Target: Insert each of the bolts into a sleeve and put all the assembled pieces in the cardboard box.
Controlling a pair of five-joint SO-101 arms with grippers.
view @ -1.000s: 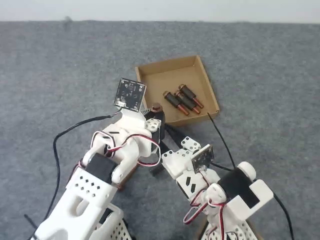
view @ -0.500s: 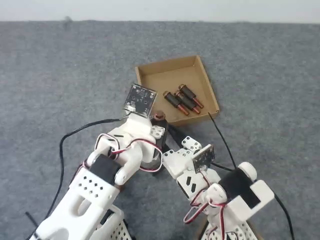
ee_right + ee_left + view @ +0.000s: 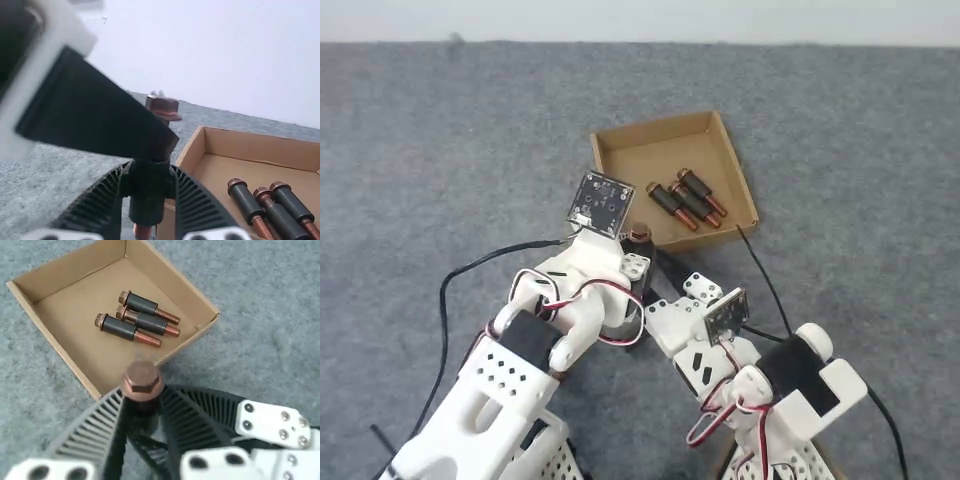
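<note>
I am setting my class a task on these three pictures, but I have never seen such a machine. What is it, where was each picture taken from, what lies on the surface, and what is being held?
These are two small white robot arms side by side at a grey table. The high view looks down over both, the left arm and the right arm. The other two pictures come from cameras on the arms' wrists, each looking along its own gripper. On the table sits an open cardboard box with three bolts in dark sleeves lying inside. At the box's edge nearest the arms, the left gripper is letting go while the right gripper holds a fourth piece, a copper-coloured bolt in a dark sleeve, head up.
</note>
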